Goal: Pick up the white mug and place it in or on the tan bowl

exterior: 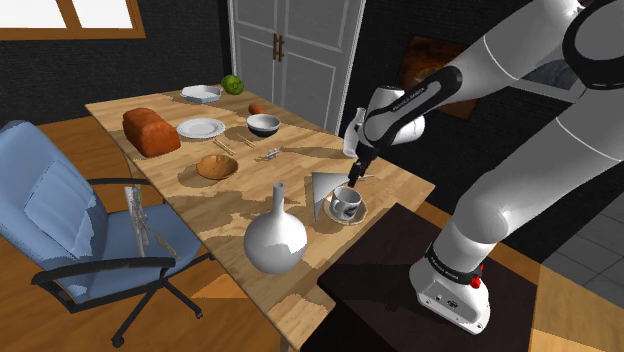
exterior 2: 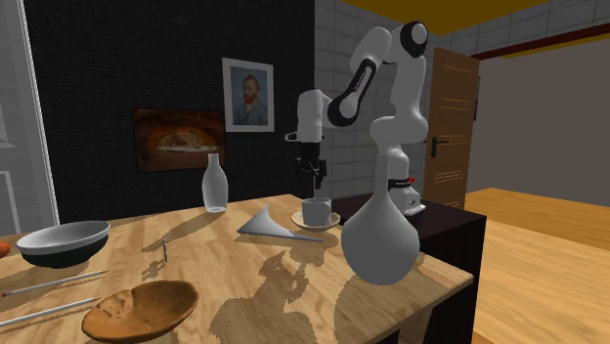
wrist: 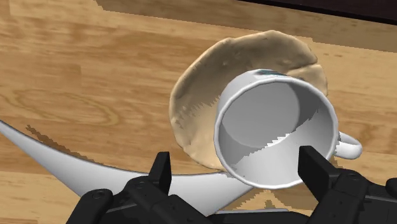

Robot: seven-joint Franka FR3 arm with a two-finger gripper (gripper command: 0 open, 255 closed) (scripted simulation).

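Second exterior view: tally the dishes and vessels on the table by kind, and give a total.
Bowls: 2 (tan bowl, dark bowl)
Mugs: 1 (white mug)
Saucers: 1 (saucer under the mug)
Bottles: 1 (clear bottle)
Flasks: 1 (white flask)
Funnels: 1 (grey funnel)
Total: 7

Hidden around the white round mug [wrist: 273,127]
The mug hides the middle of the tan flat saucer [wrist: 203,95] from me; beside the mug, a pale grey pointed cone [wrist: 63,168] passes behind my black gripper [wrist: 236,167].
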